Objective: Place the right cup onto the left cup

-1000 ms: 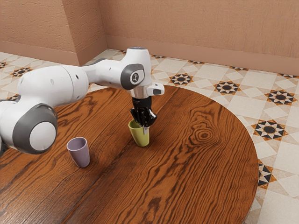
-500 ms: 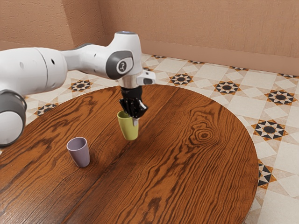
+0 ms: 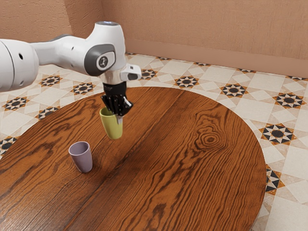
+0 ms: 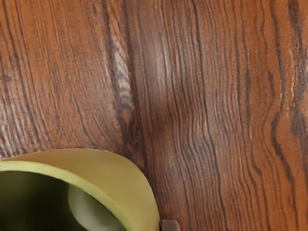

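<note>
My black gripper (image 3: 115, 113) is shut on the yellow-green cup (image 3: 113, 129) at its rim, one finger down the outer wall and the other hidden inside the cup. The green cup hangs nearly upright, seemingly just above the table. In the wrist view the green cup (image 4: 120, 175) shows its rim and dark inside, with a grey fingertip (image 4: 171, 225) against its outer side. The purple cup (image 3: 83, 159) stands upright with its mouth up, nearer the exterior view's left and front, apart from the green one.
A round, dark-grained wooden table (image 3: 192, 173) lies under both cups. Its curved edge runs around the far side and the exterior view's right, with patterned floor tiles beyond and a plain wall behind.
My hand and the green cup have moved together toward the exterior view's left and slightly up in that view. The purple cup has stayed where it was.
</note>
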You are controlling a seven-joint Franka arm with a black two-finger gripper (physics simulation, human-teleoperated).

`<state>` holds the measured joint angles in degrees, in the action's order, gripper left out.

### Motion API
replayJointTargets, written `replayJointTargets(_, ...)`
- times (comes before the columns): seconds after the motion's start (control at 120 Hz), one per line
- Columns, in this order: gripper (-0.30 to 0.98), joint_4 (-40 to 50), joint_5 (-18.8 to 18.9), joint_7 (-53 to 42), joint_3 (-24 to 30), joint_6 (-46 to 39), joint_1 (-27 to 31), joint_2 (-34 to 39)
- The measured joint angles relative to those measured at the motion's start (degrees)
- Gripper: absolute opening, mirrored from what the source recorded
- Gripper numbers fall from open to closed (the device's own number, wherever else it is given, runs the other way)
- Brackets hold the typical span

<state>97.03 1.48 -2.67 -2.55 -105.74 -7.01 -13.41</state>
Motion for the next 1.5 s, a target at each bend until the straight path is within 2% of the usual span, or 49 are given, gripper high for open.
replayJointTargets(0.517, -0.10, 11.0, 1.1, 3.0, -1.2, -1.9, 2.5, 9.4)
replayJointTargets(0.733, -0.10, 15.2, 1.4, 3.9, -1.0, -3.3, 5.4, 13.2)
replayJointTargets(1.133, -0.10, 15.5, 2.7, 4.9, -1.1, -4.5, 10.4, 10.9)
replayJointTargets(1.5, -0.10, 18.0, 2.1, 5.7, -1.0, -5.2, 9.0, 11.1)
